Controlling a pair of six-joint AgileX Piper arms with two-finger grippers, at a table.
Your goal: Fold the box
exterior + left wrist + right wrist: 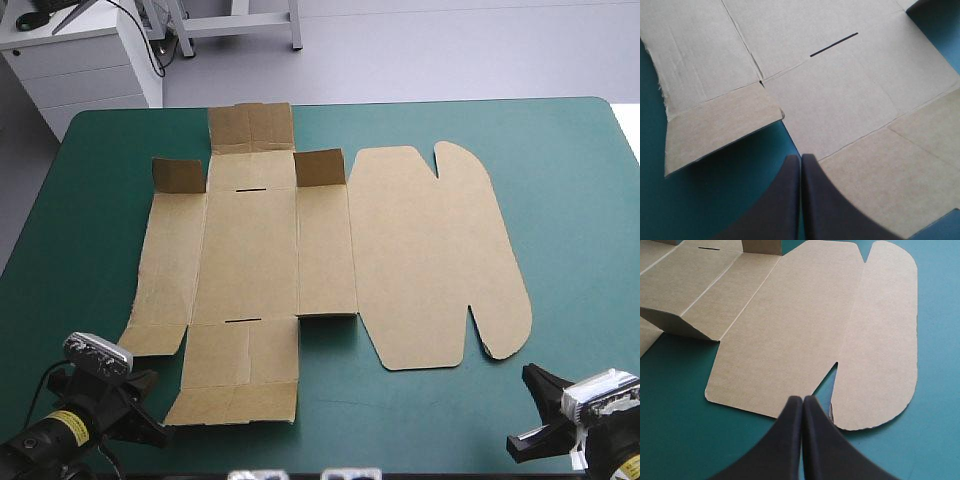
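The brown box lies as a cut sheet, nearly flat, in the middle of the teal-green cover. Its far flaps stand partly raised, and the rounded lid lies flat on the right side. My left gripper sits at the near left corner of the sheet, shut, with nothing between its fingers. In the left wrist view the left gripper points at the box over its near flaps. My right gripper is shut too, just off the lid's near right edge. From the right wrist, the right gripper aims at the lid beside its slit.
A white cabinet stands beyond the table's far left corner. Bare teal-green cover stretches to the right of the box and along the near edge.
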